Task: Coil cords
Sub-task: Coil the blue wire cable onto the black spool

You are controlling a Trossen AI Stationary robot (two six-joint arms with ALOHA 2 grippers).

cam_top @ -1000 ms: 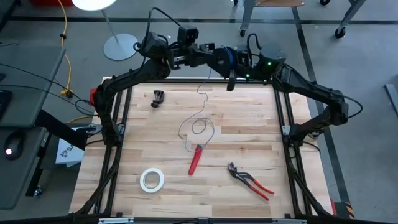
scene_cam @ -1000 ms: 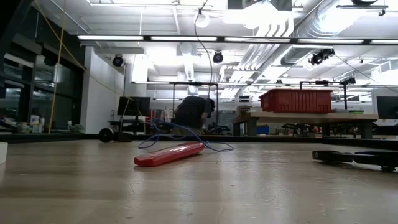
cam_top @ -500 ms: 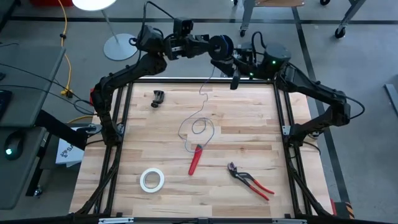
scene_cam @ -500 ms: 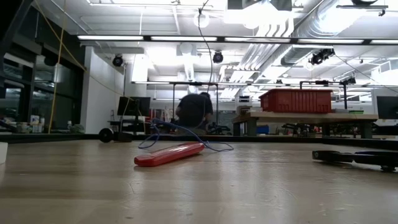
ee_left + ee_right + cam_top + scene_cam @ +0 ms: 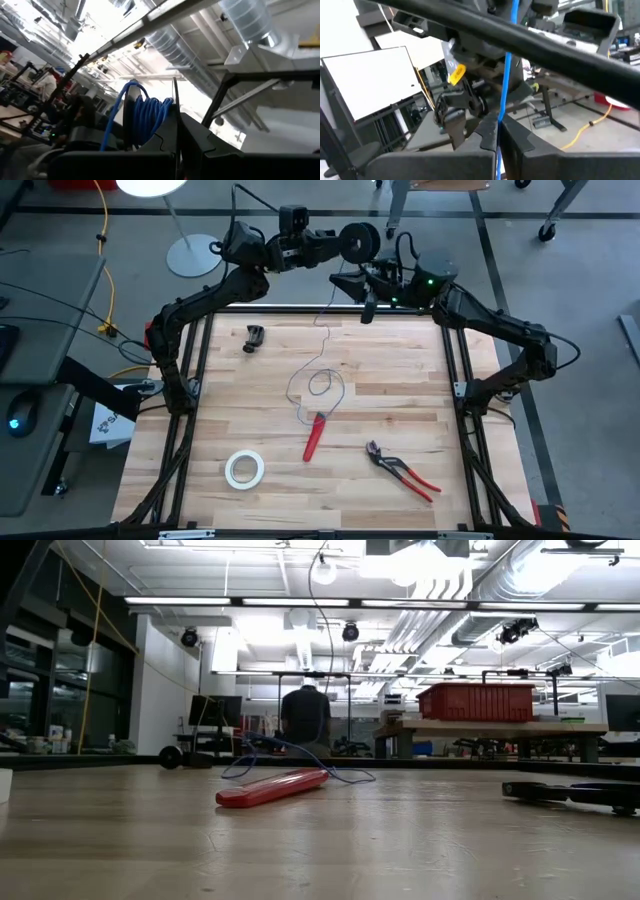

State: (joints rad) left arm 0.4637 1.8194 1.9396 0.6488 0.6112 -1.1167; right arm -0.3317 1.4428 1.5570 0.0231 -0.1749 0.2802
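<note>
You had the left gripper [image 5: 345, 246] raised beyond the far edge of the table [image 5: 400, 395], its fingers [image 5: 165, 145] clamped on the black spool [image 5: 358, 242], which stood on edge above that rim. In the left wrist view the blue wire [image 5: 145, 117] sat wound on the spool, just past the fingertips. Your right gripper [image 5: 366, 308] hung just beside the spool, a little nearer the table, with its fingers [image 5: 487, 134] pressed together on the wire [image 5: 506, 75]; the strand ran straight out from between the tips toward the left arm. From the right gripper the wire [image 5: 325, 330] dropped onto the table and ended in loose loops near the middle, touching the top of the red tool [image 5: 314, 436]. In the low view those loops [image 5: 290, 755] lay just behind that tool [image 5: 272, 788]. The pliers [image 5: 402, 471] lay apart from the loops toward the near right, the tape roll [image 5: 244, 469] toward the near left, and a small black clamp [image 5: 254, 338] near the far left.
</note>
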